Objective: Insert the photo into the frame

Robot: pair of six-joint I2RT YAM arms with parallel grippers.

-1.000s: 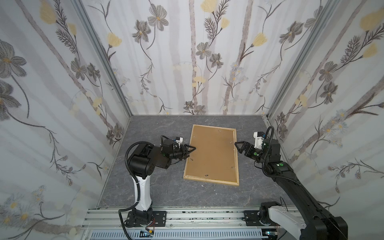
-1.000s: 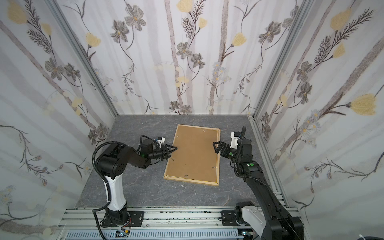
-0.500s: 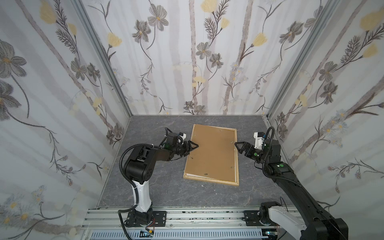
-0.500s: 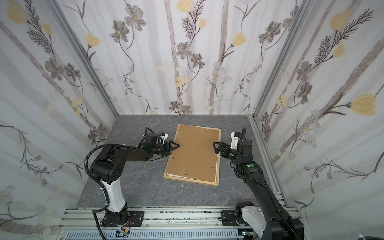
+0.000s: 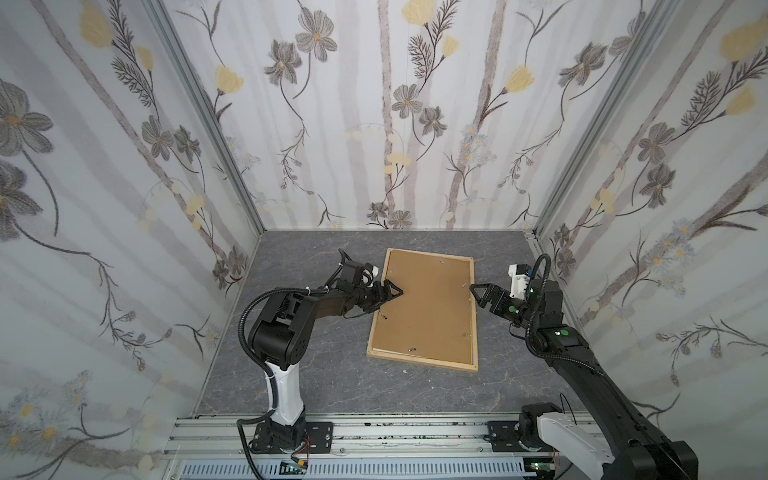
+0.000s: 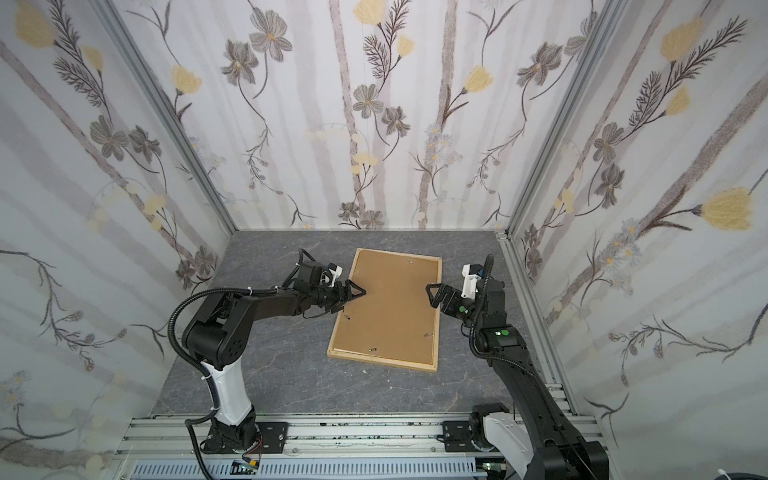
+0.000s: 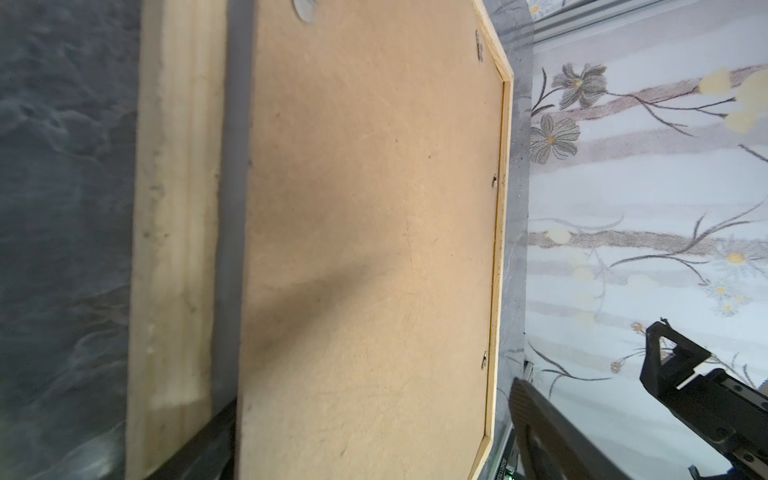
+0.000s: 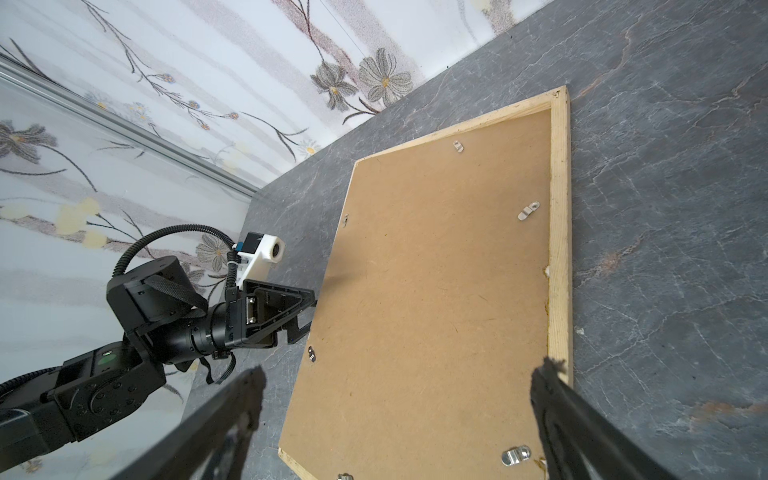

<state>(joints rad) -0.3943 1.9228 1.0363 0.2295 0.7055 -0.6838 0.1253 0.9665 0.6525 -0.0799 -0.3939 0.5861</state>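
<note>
Two pincers gape wide, gripping nothing: left gripper (image 5: 390,297) over the rough brown hardboard backing (image 5: 428,316), right gripper (image 5: 475,296) beside the thin pale-wood rectangular frame (image 5: 422,361), flat on the grey marbled table (image 5: 324,374).

The dark grey, marble-patterned tabletop (image 5: 353,395) bears the pale wooden frame (image 5: 422,361), which lies back-up right of its middle, with a brown hardboard backing panel (image 5: 428,307) over its opening.

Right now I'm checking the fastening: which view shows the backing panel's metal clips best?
The right wrist view: the metal clips show large and sharp on the backing panel. Both top views give only tiny specks; the left wrist view shows a few, small.
</note>
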